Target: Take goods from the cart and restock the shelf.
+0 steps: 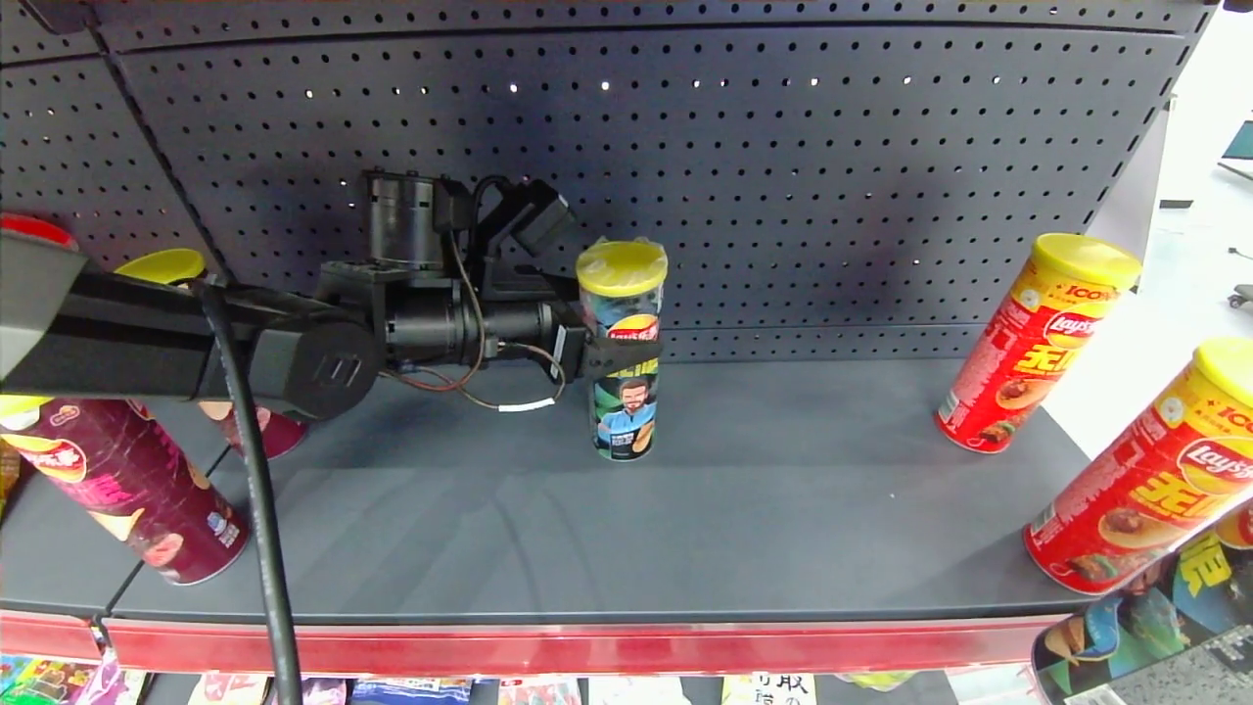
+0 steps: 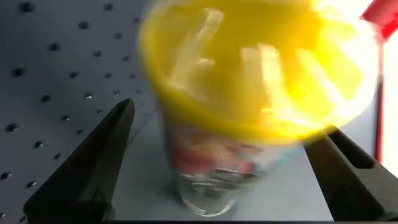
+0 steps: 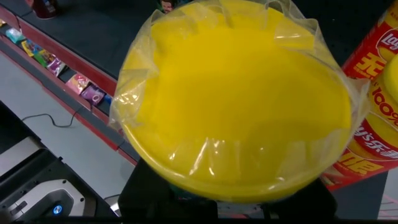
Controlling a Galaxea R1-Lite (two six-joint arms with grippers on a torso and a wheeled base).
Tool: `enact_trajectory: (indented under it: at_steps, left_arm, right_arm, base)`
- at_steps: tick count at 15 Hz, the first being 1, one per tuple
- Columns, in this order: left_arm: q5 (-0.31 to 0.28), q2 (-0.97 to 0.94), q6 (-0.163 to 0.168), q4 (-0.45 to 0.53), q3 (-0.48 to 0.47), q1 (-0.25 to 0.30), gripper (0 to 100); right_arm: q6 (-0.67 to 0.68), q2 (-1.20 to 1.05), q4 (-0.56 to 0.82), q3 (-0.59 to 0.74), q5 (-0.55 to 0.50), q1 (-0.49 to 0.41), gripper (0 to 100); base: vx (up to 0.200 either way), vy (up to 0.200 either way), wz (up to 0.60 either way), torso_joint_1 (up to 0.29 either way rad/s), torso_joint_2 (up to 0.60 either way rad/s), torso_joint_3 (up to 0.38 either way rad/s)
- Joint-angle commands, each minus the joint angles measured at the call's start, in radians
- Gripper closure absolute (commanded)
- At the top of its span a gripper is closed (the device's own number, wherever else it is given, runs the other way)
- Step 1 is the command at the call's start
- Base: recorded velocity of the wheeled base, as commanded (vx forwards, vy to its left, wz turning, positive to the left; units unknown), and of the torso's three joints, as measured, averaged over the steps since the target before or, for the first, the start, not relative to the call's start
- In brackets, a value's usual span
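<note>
1. The blue can point(image 1: 624, 392) with a yellow lid stands upright on the shelf point(image 1: 783, 509), in the middle of the frame, close to the pegboard point(image 1: 832, 176).
2. The left pincer point(image 1: 626, 354) comes in from the left at mid-height of that can. It is spread wide, one finger point(image 2: 93, 171) on each side. A gap shows between this finger and the can's wall point(image 2: 211, 174).
3. The right pincer point(image 3: 227, 206) grips a wrapped can point(image 3: 233, 106) from below. The can's yellow lid, under clear film, faces the wrist camera. Its teal body point(image 1: 1155, 617) shows at the lower right corner of the head view, off the shelf's front edge.
4. Two red cans point(image 1: 1038, 343) point(image 1: 1145, 470) stand at the right end of the shelf, well apart from the blue can.
5. A purple can point(image 1: 127, 490) stands at the lower left. Another can with a yellow lid point(image 1: 162, 262) stands behind the arm.
</note>
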Motion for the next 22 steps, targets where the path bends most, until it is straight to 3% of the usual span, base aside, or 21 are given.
enact_trajectory:
  at_steps: [1, 2, 7, 14, 22]
  left_arm:
    - [0.002, 0.008, -0.001, -0.004, -0.004, -0.003, 0]
    - [0.002, 0.015, -0.001, -0.017, -0.002, -0.010, 100]
    - [-0.010, -0.022, -0.010, -0.017, 0.025, -0.038, 100]
    - [-0.104, -0.281, -0.009, -0.020, 0.378, -0.044, 100]
    - [-0.111, -0.410, -0.007, -0.020, 0.557, -0.075, 100]
  right_arm:
    - [0.000, 0.001, 0.000, -0.003, 0.000, 0.000, 100]
    - [0.000, 0.000, 0.000, -0.002, 0.000, -0.001, 100]
    - [0.000, -0.007, 0.001, -0.003, 0.000, -0.001, 100]
    - [0.000, -0.008, 0.000, -0.008, 0.001, 0.000, 100]
    - [-0.001, -0.002, 0.000, -0.018, 0.004, 0.000, 100]
  base:
    - [0.000, 0.000, 0.00, 0.000, 0.00, 0.000]
    - [0.000, 0.000, 0.00, 0.000, 0.00, 0.000]
    - [0.000, 0.000, 0.00, 0.000, 0.00, 0.000]
    - [0.000, 0.000, 0.00, 0.000, 0.00, 0.000]
    - [0.000, 0.000, 0.00, 0.000, 0.00, 0.000]
